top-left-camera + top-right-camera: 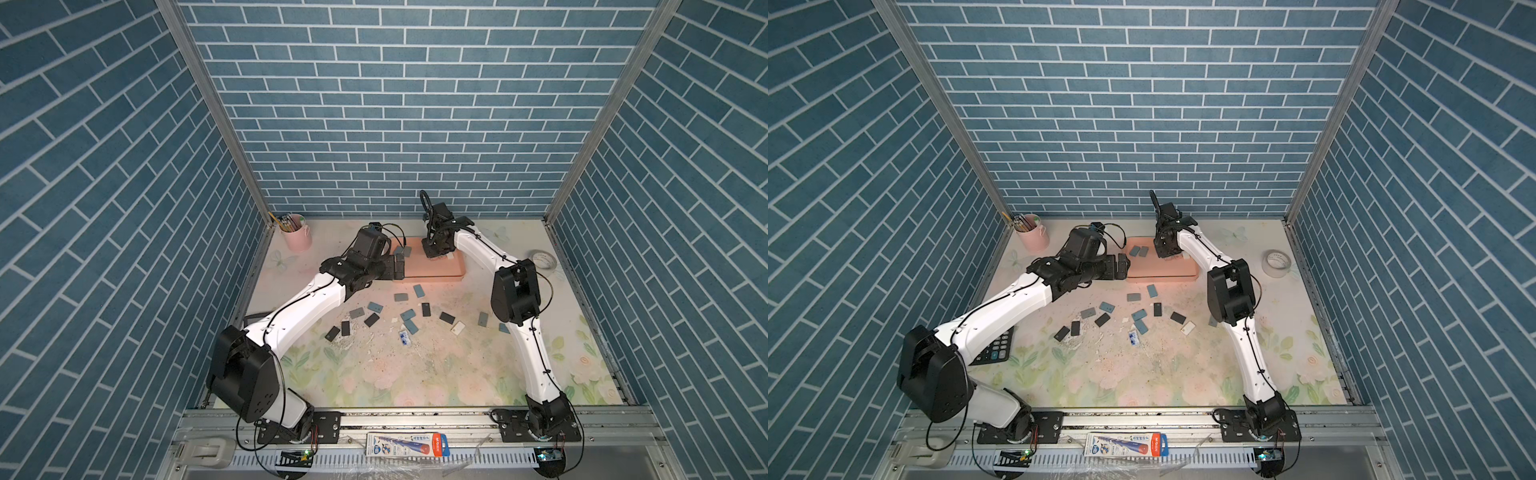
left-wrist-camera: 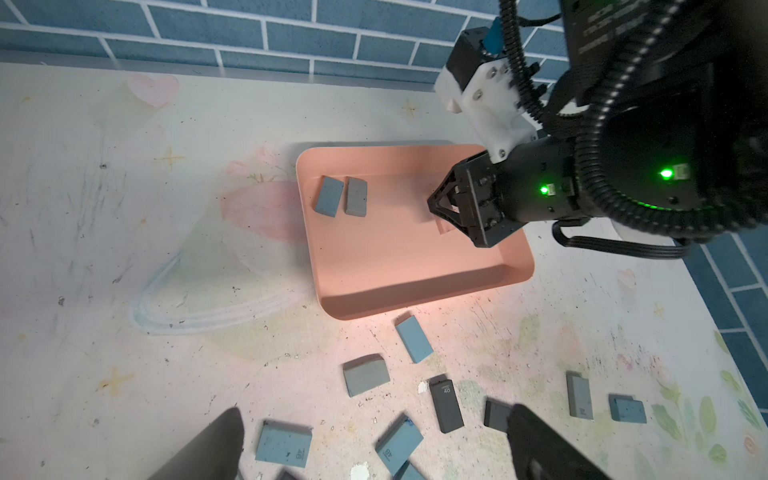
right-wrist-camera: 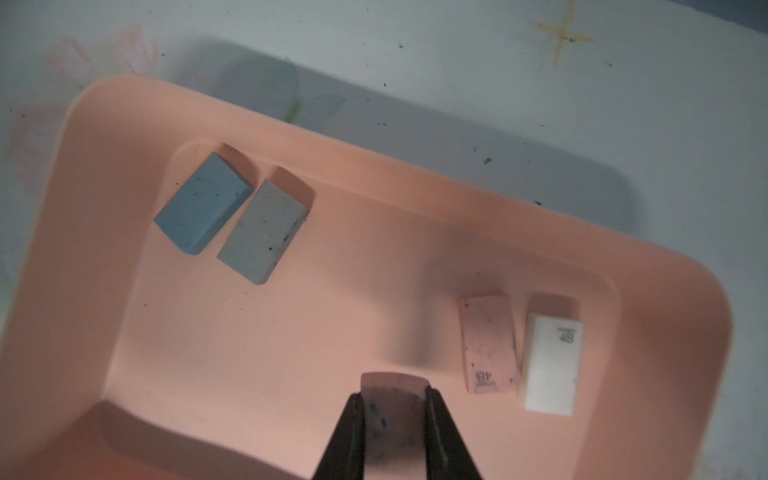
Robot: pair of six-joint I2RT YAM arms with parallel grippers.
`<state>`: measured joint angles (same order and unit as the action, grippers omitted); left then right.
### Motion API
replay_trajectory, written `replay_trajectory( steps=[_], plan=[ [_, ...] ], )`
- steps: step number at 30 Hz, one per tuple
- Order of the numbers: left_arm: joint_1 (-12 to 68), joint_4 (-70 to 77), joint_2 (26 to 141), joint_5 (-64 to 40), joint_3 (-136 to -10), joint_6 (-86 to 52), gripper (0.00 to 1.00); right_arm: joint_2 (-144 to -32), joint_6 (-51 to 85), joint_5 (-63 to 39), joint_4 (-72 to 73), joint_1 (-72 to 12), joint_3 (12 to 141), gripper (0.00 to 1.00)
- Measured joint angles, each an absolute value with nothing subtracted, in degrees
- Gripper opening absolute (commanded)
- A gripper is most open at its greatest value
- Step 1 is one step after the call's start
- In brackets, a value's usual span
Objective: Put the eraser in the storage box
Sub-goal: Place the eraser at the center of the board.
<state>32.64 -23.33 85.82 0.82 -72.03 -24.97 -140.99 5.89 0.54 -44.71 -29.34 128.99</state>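
Right claw [image 3: 394,399], floral tabletop [image 1: 374,374], brick walls [image 1: 395,104]

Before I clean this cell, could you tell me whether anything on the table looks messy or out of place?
Yes: white crumbs litter the table near the scattered erasers, and a crumpled-looking blue-and-white scrap lies among them.

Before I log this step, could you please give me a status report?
Left gripper open, near storage box. Right gripper shut on pale eraser, over it. Four erasers inside, none blocking.
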Motion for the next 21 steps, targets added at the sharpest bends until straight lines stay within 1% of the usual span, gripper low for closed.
replay_trajectory(
  steps=[9,21],
  plan=[
    [32.5,-26.4,86.0,4.4,-75.8,-24.5,0.99,-147.0,2.9,0.0,-45.4,-29.3,135.2,0.23],
    [31.3,-27.4,85.6,5.5,-75.9,-23.5,0.99,-150.2,-0.1,3.0,-45.6,-29.2,139.1,0.24]
  ],
)
